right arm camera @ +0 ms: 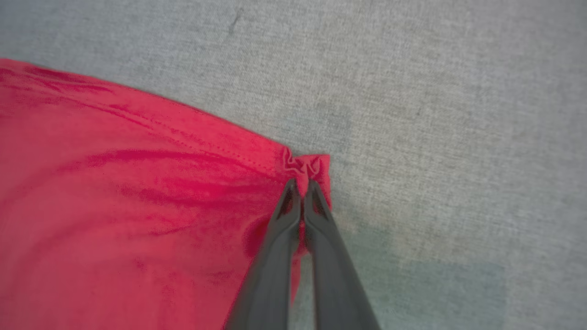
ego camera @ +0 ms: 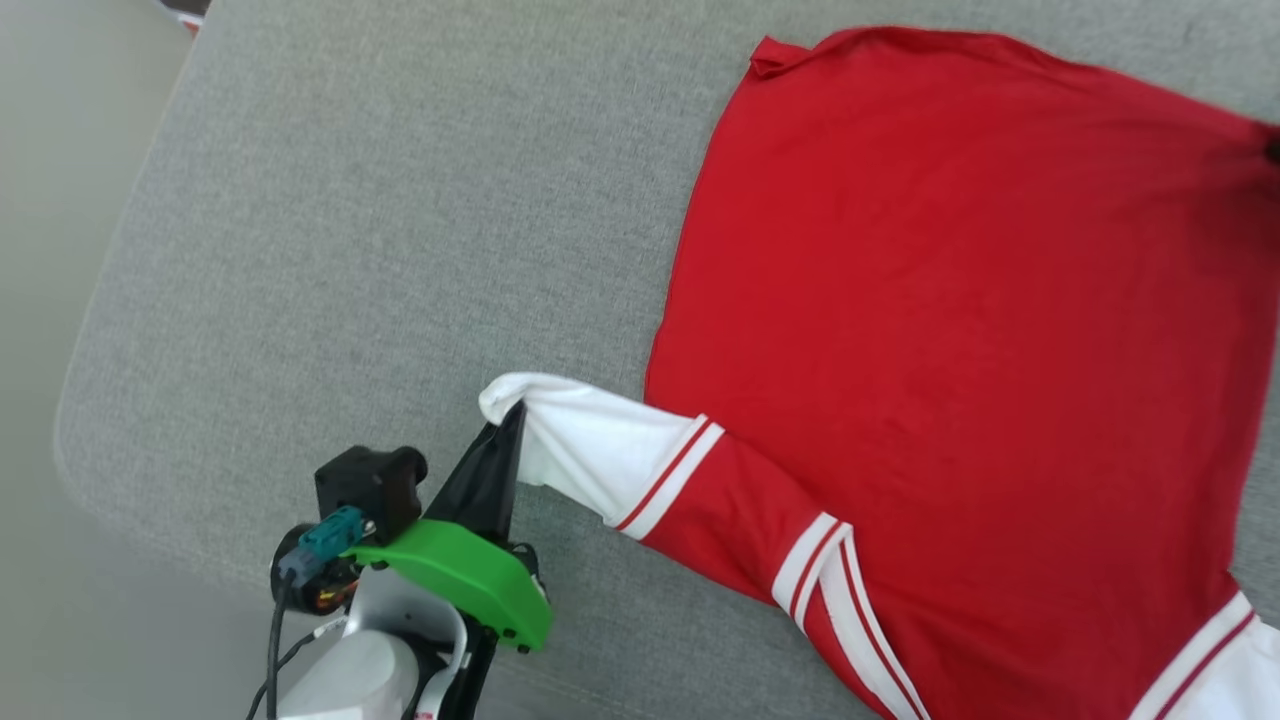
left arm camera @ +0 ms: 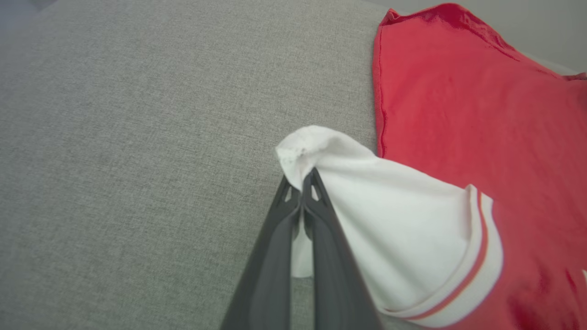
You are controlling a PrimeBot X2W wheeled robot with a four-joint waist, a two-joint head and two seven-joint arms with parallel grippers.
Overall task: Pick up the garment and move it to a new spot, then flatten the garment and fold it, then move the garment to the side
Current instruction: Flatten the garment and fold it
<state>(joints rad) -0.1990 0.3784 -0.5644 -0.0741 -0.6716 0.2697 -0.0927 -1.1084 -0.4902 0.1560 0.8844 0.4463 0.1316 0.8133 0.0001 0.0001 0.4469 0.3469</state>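
Green plastic housing (ego camera: 460,580) caps the wrist of the robot's left arm at the near edge of a grey upholstered cushion (ego camera: 380,250). From it the left gripper (ego camera: 515,412) reaches up and forward. Its two dark fingers (left arm camera: 275,256) are pressed together with the cuff of a white sleeve (ego camera: 590,445) pinched between their tips. In the left wrist view the left gripper (left arm camera: 307,176) has the cloth bunched over its tips, and the sleeve (left arm camera: 390,220) is lifted into a peak above the cushion (left arm camera: 137,137).

Behind the cuff, a white band with a thin red stripe (ego camera: 670,475) joins the sleeve to the garment (ego camera: 950,330). The red shirt lies spread across the right half of the cushion, mostly flat, and runs off the right edge of the head view. Its left side seam runs away from the sleeve towards a small folded-over corner (ego camera: 770,55) at the far side.

At the far right hem, the right wrist view shows the right gripper (right arm camera: 300,183) closed tight on a puckered corner (right arm camera: 305,165) of the red fabric (right arm camera: 114,206). The cloth is crumpled just past the fingertips, and bare grey upholstery (right arm camera: 435,114) lies beyond it. Pale floor (ego camera: 60,200) borders the cushion on the left.
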